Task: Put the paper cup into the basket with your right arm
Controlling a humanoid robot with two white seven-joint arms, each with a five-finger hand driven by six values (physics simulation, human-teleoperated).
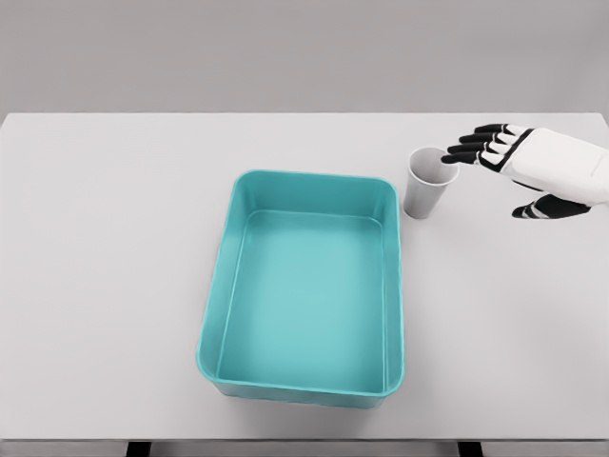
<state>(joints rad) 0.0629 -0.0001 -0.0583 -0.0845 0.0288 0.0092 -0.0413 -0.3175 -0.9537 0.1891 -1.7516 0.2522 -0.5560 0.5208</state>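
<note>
A grey-white paper cup stands upright on the table just right of the basket's far right corner. The teal basket is a rectangular tub in the middle of the table, with nothing inside it. My right hand reaches in from the right edge, white with black fingers. Its fingers are spread, their tips at the cup's right rim, and the thumb hangs lower to the right. It holds nothing. The left arm does not show.
The white table spans the whole view, with its front edge along the bottom of the picture. A plain grey wall lies behind it.
</note>
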